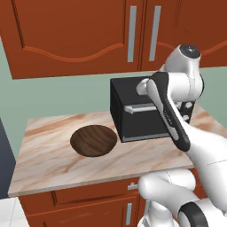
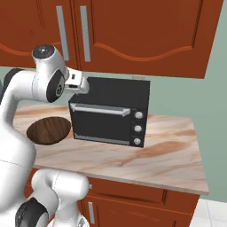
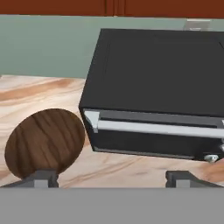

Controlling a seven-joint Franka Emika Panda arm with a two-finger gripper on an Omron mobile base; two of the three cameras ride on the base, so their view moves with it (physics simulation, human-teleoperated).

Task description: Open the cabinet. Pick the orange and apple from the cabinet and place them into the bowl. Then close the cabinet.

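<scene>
The cabinet (image 1: 80, 35) hangs above the counter with both doors shut, and its grey bar handles (image 1: 132, 33) meet at the middle seam. Its lower edge (image 3: 65, 6) runs along the top of the hand view. The orange and the apple are hidden. The dark-brown wooden bowl (image 1: 93, 140) sits empty on the counter, left of the black oven box, and also shows as the bowl (image 2: 48, 130) and the bowl (image 3: 43, 142). My gripper (image 3: 111, 180) is open with nothing between its fingertips. It hovers above the counter, facing the bowl and the oven, well below the cabinet doors.
A black oven box (image 1: 137, 113) with a grey handle and knobs stands on the marble counter (image 2: 168, 150), right of the bowl. Reddish-brown cupboards (image 1: 88, 204) lie under the counter. My white arm rises in front of the oven.
</scene>
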